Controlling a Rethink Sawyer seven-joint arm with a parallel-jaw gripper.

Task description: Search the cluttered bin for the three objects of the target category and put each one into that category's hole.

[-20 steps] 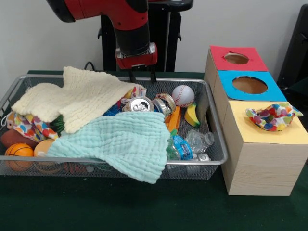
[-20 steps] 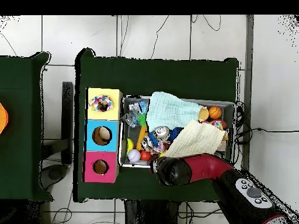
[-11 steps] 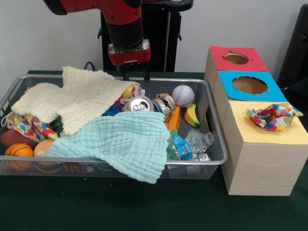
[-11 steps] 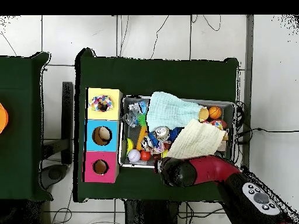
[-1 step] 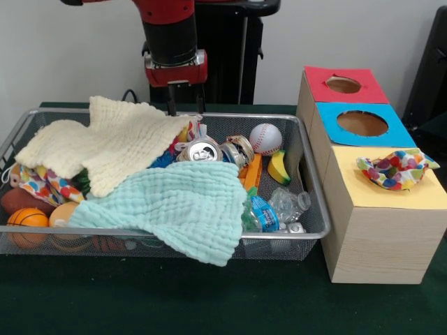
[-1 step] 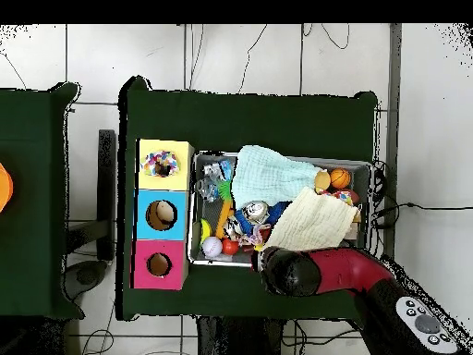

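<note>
My gripper hangs open and empty just above the far rim of the wire bin, over the edge of a cream cloth. A mint cloth drapes over the bin's near rim. Between the cloths lies a crushed can, and to their right a baseball, a toy banana and a plastic bottle. A basketball sits in the left corner. A multicoloured cloth lies on the yellow box. In the overhead view the arm hides the gripper.
Three boxes stand in a row to the right of the bin: red with a small hole, blue with a larger one, yellow nearest. From above they appear as pink, blue and yellow. More small toys lie half hidden under the cloths.
The arm has moved left along the bin's far rim in the front view, from above the can to over the cream cloth's edge. The gripper stays open and empty.
</note>
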